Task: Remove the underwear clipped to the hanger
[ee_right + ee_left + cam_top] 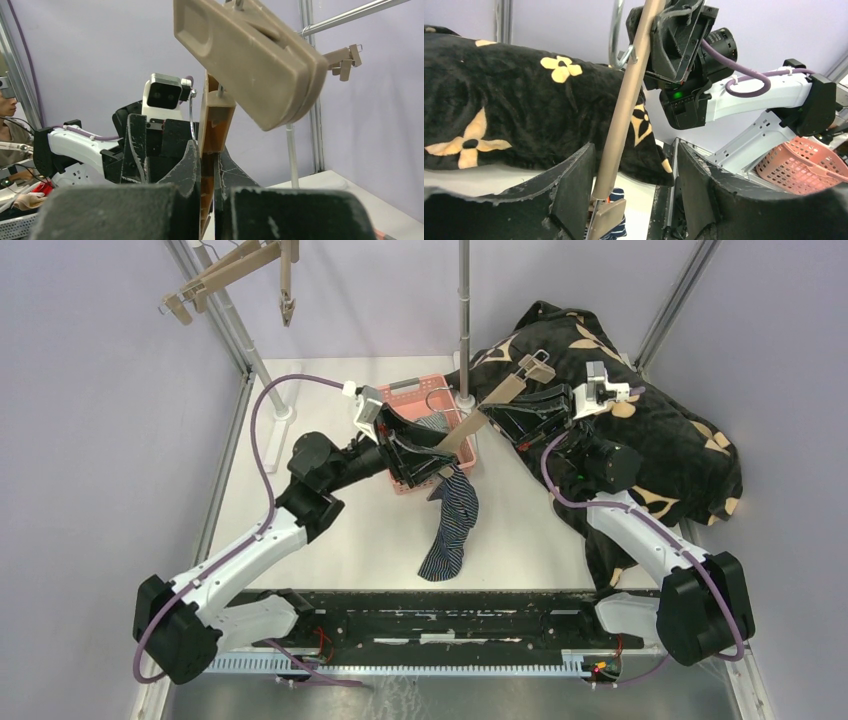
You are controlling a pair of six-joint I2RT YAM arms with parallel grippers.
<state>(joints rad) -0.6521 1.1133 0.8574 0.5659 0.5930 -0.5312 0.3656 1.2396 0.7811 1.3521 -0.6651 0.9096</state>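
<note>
Plainly, the right fingers [186, 170] are closed tight on the wooden bar of the hanger [624, 115], pinching it from both sides in the right wrist view. One big tan clip [250, 60] juts out just above that grip. The left fingers [571, 190] are spread wide apart with the bar passing down between them. It runs close to one finger, but I cannot tell whether they touch.

At the bar's lower end, between those spread fingers, a second clip [606, 216] bites the navy striped underwear [450, 525]. The garment hangs from it and trails down onto the white table [330, 540], in front of the pink basket [420, 390]. From above, the hanger slants from the right arm's side down toward the basket, and the left wrist sits over the basket. A patch of grey-and-white striped cloth [432, 423] shows inside the basket, beside the left wrist.

Behind the right arm lies the big black blanket [660, 440] with tan flower marks, heaped on the table's far right. A metal stand pole [463, 310] rises just behind the basket. Another wooden hanger [235, 270] hangs at the far left corner of the frame.
</note>
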